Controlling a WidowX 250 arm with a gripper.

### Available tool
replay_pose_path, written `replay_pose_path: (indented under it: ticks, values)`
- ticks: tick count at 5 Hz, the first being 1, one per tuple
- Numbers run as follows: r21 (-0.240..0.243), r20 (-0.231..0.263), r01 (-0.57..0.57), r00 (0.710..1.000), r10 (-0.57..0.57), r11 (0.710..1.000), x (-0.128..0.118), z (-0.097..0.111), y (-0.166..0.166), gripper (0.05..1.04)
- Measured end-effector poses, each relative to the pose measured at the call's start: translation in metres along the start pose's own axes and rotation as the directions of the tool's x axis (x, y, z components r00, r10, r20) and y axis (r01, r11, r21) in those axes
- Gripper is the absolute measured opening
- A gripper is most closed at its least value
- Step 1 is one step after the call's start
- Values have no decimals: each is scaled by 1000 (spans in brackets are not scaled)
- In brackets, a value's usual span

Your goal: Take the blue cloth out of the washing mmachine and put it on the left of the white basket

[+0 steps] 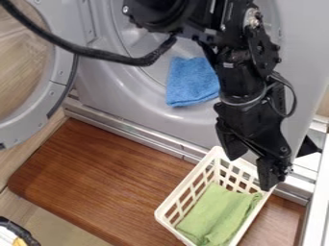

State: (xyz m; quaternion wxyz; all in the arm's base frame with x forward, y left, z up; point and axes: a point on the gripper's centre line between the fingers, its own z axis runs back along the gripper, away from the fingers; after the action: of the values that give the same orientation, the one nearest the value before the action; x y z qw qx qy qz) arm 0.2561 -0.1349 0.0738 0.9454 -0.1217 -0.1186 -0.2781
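The fingers (265, 175) are open and empty above the basket (188, 179), so they should rise to the blue cloth (191, 81) in the washer's (183, 124) mouth and pinch one thick fold gently.

I have, at remote: one black WidowX 250 arm (243, 72), in from the top edge; one two-finger gripper (249, 172), hanging down right of centre, fingers spread apart.

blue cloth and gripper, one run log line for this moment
gripper: open, above white basket | blue cloth: at washing machine opening, not gripped | green cloth: in basket | door: open
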Motion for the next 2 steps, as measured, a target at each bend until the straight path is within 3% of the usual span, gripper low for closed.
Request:
replay_pose_path:
  ticks: [2]
  values:
    - [-7,-25,-45,999,45,999,-11,-4,19,1000]
